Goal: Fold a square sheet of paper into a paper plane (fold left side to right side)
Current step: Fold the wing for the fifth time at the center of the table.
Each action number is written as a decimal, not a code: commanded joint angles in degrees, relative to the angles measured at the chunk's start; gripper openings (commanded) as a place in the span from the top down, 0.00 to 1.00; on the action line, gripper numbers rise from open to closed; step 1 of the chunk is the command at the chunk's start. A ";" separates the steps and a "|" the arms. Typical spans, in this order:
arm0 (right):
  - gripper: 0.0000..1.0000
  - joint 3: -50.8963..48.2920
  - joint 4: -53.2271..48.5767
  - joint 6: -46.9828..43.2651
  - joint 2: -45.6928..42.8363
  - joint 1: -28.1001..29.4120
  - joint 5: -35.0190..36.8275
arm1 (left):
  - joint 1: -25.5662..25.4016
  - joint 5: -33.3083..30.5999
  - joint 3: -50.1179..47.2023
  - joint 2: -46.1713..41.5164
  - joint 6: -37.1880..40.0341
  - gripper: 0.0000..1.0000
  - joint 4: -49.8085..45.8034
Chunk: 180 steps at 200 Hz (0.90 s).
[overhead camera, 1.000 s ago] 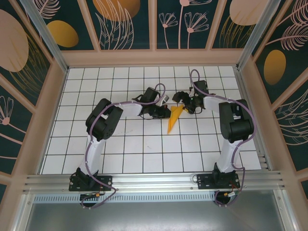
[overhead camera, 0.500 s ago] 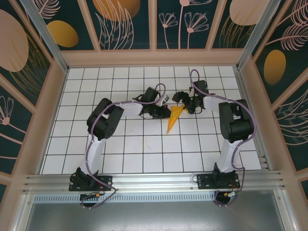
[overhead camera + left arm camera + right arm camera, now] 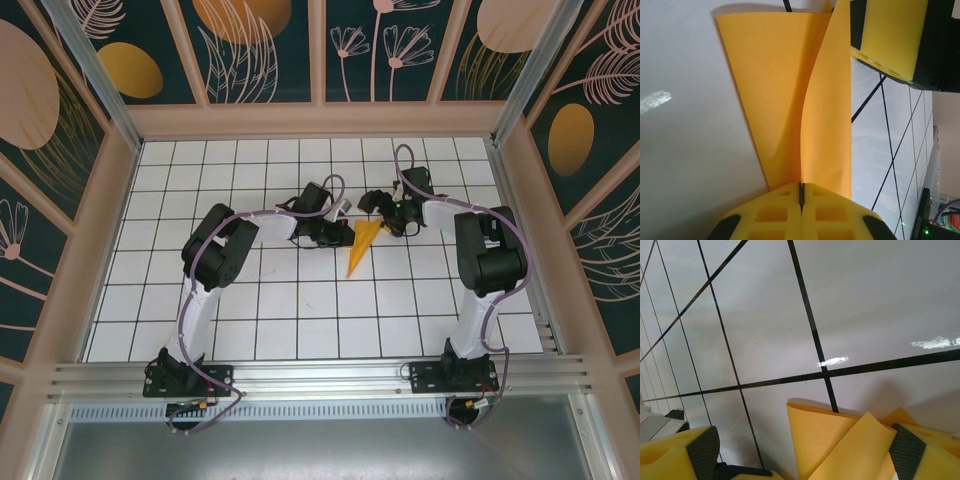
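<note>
Paper plane [image 3: 360, 247] lies on the worktop [image 3: 250, 300], touching the left gripper [image 3: 343, 234], which is pressed together, pinching its fold. Right gripper [image 3: 386, 224], just across the plane from the left gripper, is spread and holds nothing. Suggest: hold the pinch and flatten the raised flap [image 3: 827, 100] before creasing. The left wrist view shows the flap curling up. The top view shows most of the dart.

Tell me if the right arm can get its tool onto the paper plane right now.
Probably yes: the right tool is open, jaws either side of the paper plane, nothing in the way; the left tool is shut on it.
</note>
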 commanded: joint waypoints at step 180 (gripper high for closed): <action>0.86 -10.17 3.62 2.57 -8.60 3.17 -2.45 | 1.03 -4.93 -2.65 2.39 1.31 1.00 -1.24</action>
